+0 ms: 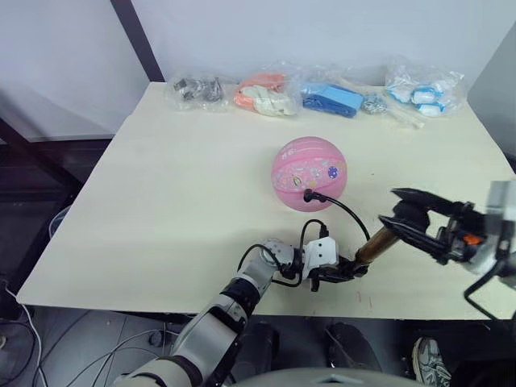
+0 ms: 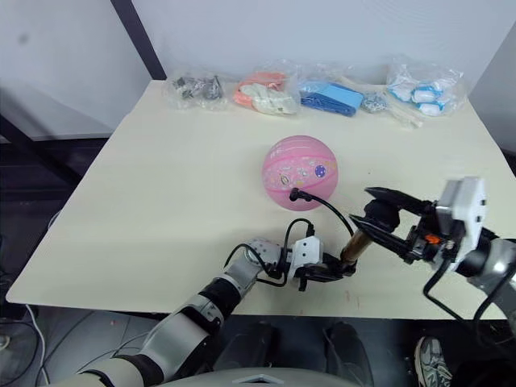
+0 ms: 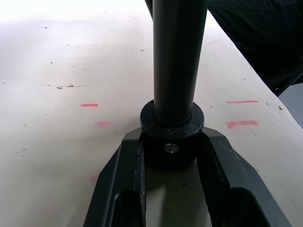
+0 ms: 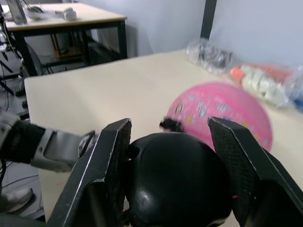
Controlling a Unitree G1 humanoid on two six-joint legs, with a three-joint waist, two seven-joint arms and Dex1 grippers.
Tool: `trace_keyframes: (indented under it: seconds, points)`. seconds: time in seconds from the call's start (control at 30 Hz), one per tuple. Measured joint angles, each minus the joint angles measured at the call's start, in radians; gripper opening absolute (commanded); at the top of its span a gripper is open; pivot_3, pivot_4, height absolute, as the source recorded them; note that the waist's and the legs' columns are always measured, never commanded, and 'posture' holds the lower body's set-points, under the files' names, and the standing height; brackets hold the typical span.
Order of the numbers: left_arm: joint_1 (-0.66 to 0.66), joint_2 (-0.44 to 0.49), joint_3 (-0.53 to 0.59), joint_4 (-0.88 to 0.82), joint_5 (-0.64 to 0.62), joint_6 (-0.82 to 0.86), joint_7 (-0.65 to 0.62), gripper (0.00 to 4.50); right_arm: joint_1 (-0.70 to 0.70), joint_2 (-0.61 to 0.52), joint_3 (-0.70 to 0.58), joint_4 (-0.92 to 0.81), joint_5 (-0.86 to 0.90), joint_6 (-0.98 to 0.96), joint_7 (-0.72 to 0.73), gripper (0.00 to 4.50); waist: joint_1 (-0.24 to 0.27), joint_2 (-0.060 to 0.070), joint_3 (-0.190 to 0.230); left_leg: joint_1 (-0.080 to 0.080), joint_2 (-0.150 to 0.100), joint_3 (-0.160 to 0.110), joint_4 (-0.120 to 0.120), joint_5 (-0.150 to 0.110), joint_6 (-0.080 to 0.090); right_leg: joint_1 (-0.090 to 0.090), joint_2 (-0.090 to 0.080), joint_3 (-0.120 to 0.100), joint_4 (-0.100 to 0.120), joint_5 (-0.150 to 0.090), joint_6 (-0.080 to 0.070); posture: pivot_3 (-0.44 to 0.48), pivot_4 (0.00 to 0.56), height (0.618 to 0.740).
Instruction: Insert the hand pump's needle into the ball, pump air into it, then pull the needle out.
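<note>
The pink ball [image 1: 309, 173] rests mid-table. A black fitting [image 1: 310, 195] at the tip of the thin hose [image 1: 351, 214] presses against the ball's near side; the needle itself is hidden. The hand pump [image 1: 375, 244] slants up from the table near the front edge, its gold barrel between both grippers. My left gripper [image 1: 352, 267] is shut on the pump's black lower end cap [image 3: 171, 142]. My right gripper [image 1: 395, 208] is shut on the pump's round black handle [image 4: 175, 184], its fingers [image 4: 111, 165] clamped on either side of it.
Several clear bags of small items line the table's far edge [image 1: 197, 89] [image 1: 262, 95] [image 1: 332, 98] [image 1: 423, 90]. The table's front edge [image 1: 161, 302] runs just below the pump. Another table [image 4: 71, 19] stands beyond.
</note>
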Motion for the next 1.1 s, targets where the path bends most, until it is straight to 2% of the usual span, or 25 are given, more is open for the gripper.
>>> trace_keyframes:
  seconds: [0.27, 0.53, 0.6, 0.77, 1.0, 1.1]
  points:
    - [0.000, 0.000, 0.000, 0.000, -0.003, 0.000, -0.001, 1.03, -0.098, -0.097, -0.146, 0.016, 0.207, 0.067, -0.025, 2.16, 0.001, -0.001, 0.001, -0.001, 0.000, 0.000, 0.000, 0.000, 0.000, 0.000, -0.001, 0.000, 0.000, 0.000, 0.000, 0.000, 0.150, 0.740]
    - [0.002, 0.000, -0.001, -0.001, -0.007, 0.000, 0.000, 1.03, -0.102, -0.110, -0.149, 0.018, 0.211, 0.091, -0.035, 2.16, 0.001, -0.002, 0.001, 0.000, 0.000, 0.000, 0.000, 0.000, 0.000, 0.000, -0.001, 0.000, 0.000, 0.000, 0.000, 0.000, 0.150, 0.740]
    - [0.002, 0.002, -0.001, -0.002, -0.006, 0.000, 0.000, 1.03, -0.083, -0.105, -0.129, 0.000, 0.168, 0.080, -0.024, 2.16, 0.000, -0.001, 0.001, 0.000, 0.000, 0.000, 0.000, 0.000, 0.000, 0.000, -0.001, 0.000, 0.000, 0.000, 0.000, 0.000, 0.150, 0.740]
    - [0.003, 0.007, -0.001, -0.001, 0.003, 0.001, 0.008, 1.03, -0.031, -0.018, 0.029, -0.046, -0.004, 0.006, -0.032, 2.16, -0.001, -0.003, -0.002, 0.003, 0.001, -0.001, 0.000, 0.000, 0.000, 0.002, 0.001, -0.001, 0.000, 0.000, 0.001, 0.000, 0.150, 0.740]
    - [0.007, 0.012, 0.000, -0.002, 0.005, 0.001, 0.010, 1.03, 0.048, 0.113, 0.222, -0.025, -0.249, -0.129, -0.040, 2.16, -0.004, -0.005, -0.006, 0.004, 0.001, -0.001, 0.000, 0.000, 0.000, 0.001, 0.003, -0.001, 0.000, 0.000, 0.001, 0.000, 0.150, 0.740]
    - [0.009, 0.013, 0.000, -0.002, 0.005, 0.001, 0.011, 1.03, 0.062, 0.137, 0.272, -0.005, -0.318, -0.163, -0.045, 2.16, -0.004, -0.005, -0.007, 0.004, 0.001, -0.002, 0.000, 0.000, 0.000, 0.001, 0.003, -0.001, 0.000, 0.000, 0.001, 0.000, 0.150, 0.740]
